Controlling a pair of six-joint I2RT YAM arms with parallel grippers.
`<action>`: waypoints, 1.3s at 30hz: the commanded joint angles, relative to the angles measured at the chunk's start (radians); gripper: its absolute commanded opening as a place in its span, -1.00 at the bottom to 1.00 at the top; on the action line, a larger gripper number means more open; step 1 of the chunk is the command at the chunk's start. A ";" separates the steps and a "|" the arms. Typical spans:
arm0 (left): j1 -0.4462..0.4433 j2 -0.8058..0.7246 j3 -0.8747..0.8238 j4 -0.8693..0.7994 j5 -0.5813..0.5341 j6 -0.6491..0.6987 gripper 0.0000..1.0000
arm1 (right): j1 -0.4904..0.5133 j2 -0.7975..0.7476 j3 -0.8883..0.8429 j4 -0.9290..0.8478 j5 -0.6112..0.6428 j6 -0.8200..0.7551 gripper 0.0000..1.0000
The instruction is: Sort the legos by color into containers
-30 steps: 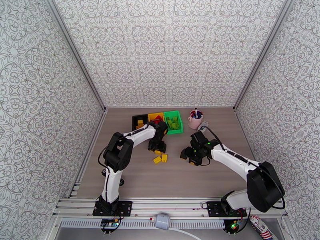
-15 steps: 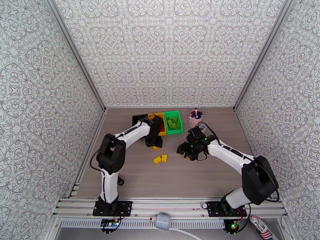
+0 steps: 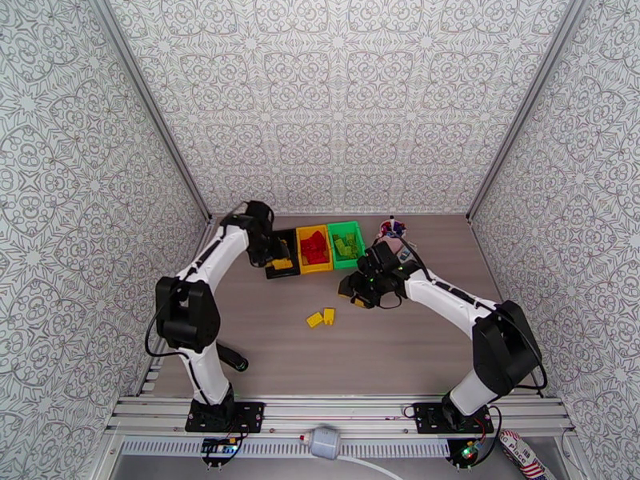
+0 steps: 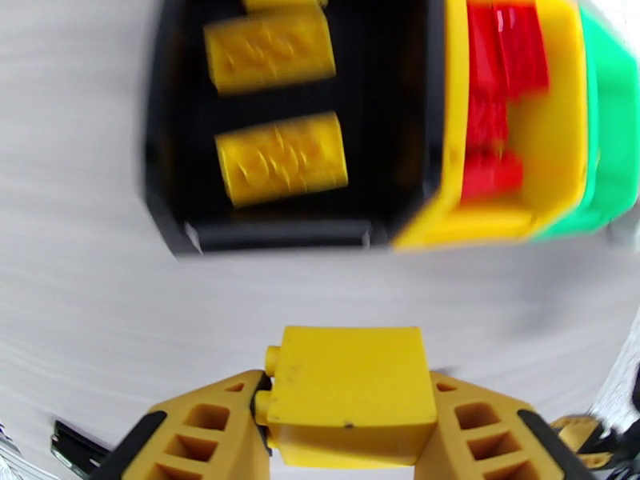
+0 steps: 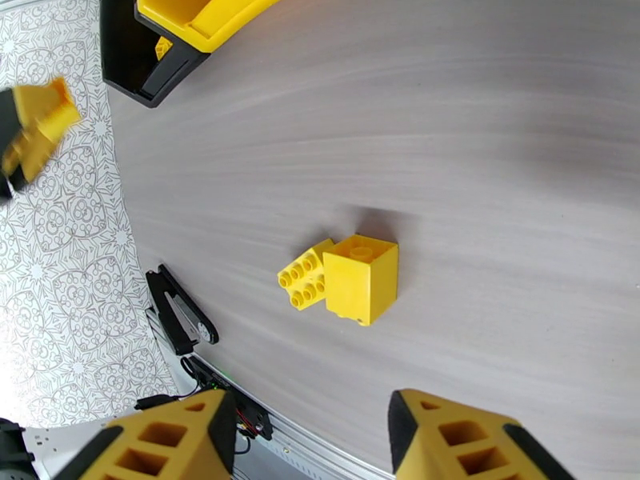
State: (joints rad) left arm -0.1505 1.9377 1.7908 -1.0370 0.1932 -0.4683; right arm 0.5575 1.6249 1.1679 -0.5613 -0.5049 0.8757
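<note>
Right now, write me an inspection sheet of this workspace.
Surface: wood-grain table, two loose yellow bricks side by side.
Job's things: black bin holds stored yellow bricks; yellow bin holds red bricks; green bin holds green bricks.
Clutter: pink cup of pens; black object near the table's left edge.
Grippers: left gripper shut on a gripped yellow brick near the black bin; right gripper open, empty.
Cables: black cable along the left arm.
Surroundings: patterned walls, metal rail at the near edge.

three bins (image 4: 280,234); two loose yellow bricks (image 5: 360,278); one gripped brick (image 4: 348,394); one pink cup (image 3: 391,230).
</note>
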 commanded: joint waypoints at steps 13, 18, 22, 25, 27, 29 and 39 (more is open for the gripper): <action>0.028 0.314 0.568 -0.216 -0.050 0.049 0.52 | 0.007 -0.045 0.024 -0.083 0.036 -0.010 0.11; -0.022 0.107 0.306 -0.116 -0.064 0.078 0.58 | 0.007 -0.070 -0.011 -0.087 0.042 -0.014 0.16; -0.092 -0.036 0.064 -0.057 -0.085 0.091 0.59 | 0.007 -0.060 -0.028 -0.100 0.062 -0.027 0.17; -0.158 -0.119 -0.086 -0.022 -0.090 0.076 0.59 | 0.007 -0.037 -0.028 -0.130 0.095 -0.034 0.19; -0.205 -0.161 -0.166 -0.008 -0.085 0.063 0.59 | 0.007 -0.017 -0.025 -0.143 0.106 -0.026 0.18; -0.254 -0.192 -0.232 0.007 -0.091 0.039 0.58 | 0.007 -0.003 -0.025 -0.142 0.113 -0.023 0.19; -0.499 -0.129 -0.329 0.081 -0.037 -0.059 0.48 | 0.001 -0.054 -0.139 -0.151 0.189 -0.013 0.16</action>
State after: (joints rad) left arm -0.5976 1.7596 1.4509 -0.9966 0.1356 -0.4931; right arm 0.5575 1.6169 1.0931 -0.6937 -0.3595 0.8570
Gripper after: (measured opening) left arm 0.746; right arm 0.587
